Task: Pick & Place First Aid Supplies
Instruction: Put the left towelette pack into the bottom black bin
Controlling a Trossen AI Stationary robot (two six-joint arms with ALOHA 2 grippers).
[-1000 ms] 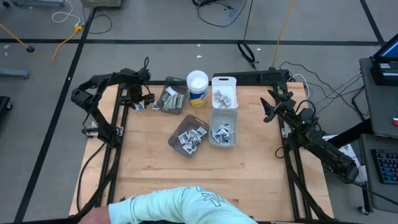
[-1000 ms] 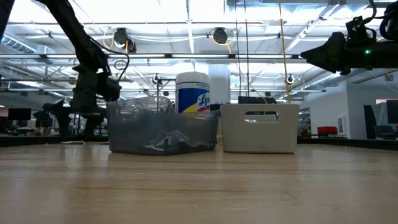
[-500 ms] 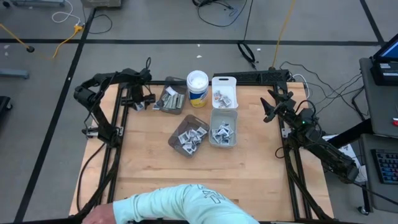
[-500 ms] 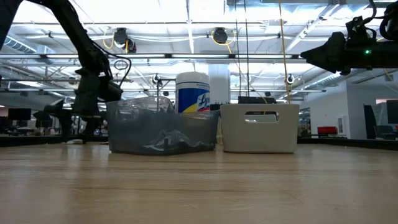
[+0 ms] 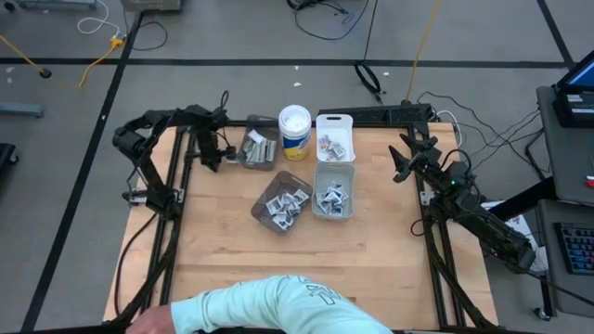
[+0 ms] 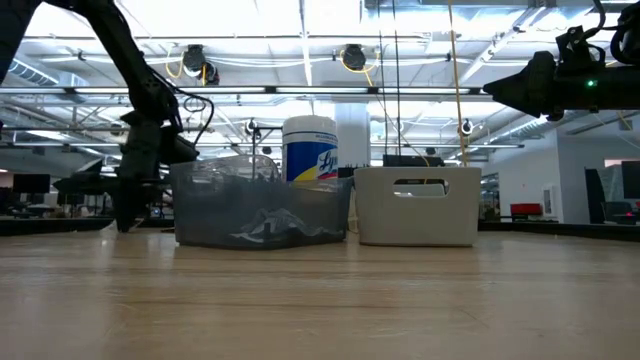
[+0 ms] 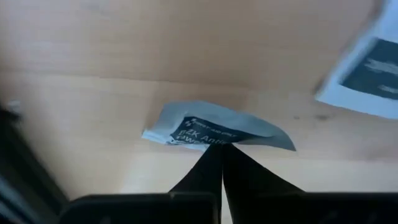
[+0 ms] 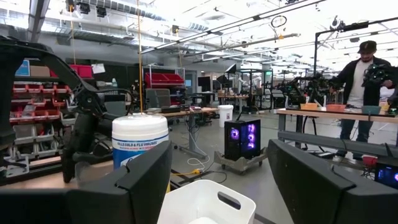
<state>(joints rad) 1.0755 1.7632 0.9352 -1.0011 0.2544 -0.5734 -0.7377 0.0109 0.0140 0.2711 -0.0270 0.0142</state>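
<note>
My left gripper [image 5: 212,160] stands at the table's far left, just left of a smoky bin [image 5: 255,148], shut on a small white packet with blue print [image 7: 211,129] that lies on the wood. A second packet [image 7: 367,68] lies close by. More first aid supplies fill the middle smoky bin [image 5: 283,202], the clear bin [image 5: 332,190] and the white bin [image 5: 335,136]. My right gripper [image 5: 401,162] hangs open, raised above the table's right edge, with nothing between its fingers. My left gripper pinches the packet's edge [image 7: 219,140] between its two fingertips, coming from above and pointing down. The packet is bowed up at the pinch, and the rest of it lies on the table.
A white wipes canister [image 5: 295,133] stands between the far smoky bin and the white bin. A person's pale green sleeve [image 5: 269,311] reaches over the table's near edge. Bare wood lies between the bins and the near edge.
My left gripper has gone down to the table beside the far smoky bin and has shut on the packet there. The packet stays on the table. My right gripper has kept still.
</note>
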